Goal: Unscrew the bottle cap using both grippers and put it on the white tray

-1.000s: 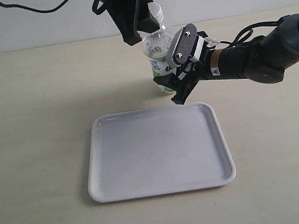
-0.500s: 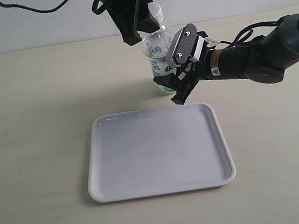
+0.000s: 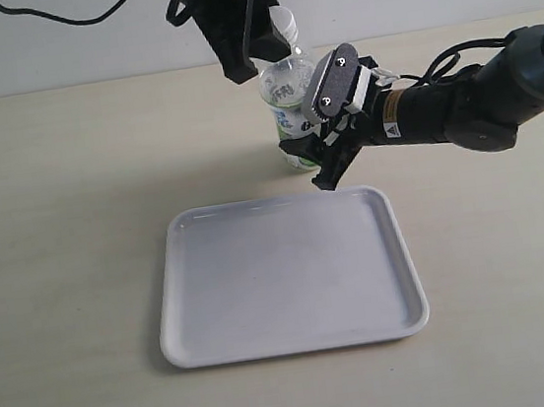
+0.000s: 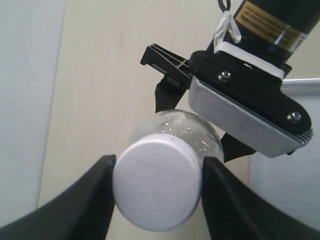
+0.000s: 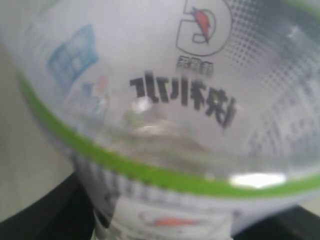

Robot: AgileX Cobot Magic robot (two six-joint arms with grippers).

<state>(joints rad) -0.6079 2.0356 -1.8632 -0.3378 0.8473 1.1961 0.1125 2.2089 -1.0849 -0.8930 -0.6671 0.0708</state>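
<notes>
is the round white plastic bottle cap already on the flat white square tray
No, the round white plastic cap sits atop the clear plastic bottle, clamped by the left end effector.

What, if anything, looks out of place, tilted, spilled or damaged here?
Nothing stands out. The bottle stands upright on the table beside the white tray. The right gripper clamps its body and the left gripper clamps the bottle cap, which sits on the neck. No spill shows.
</notes>
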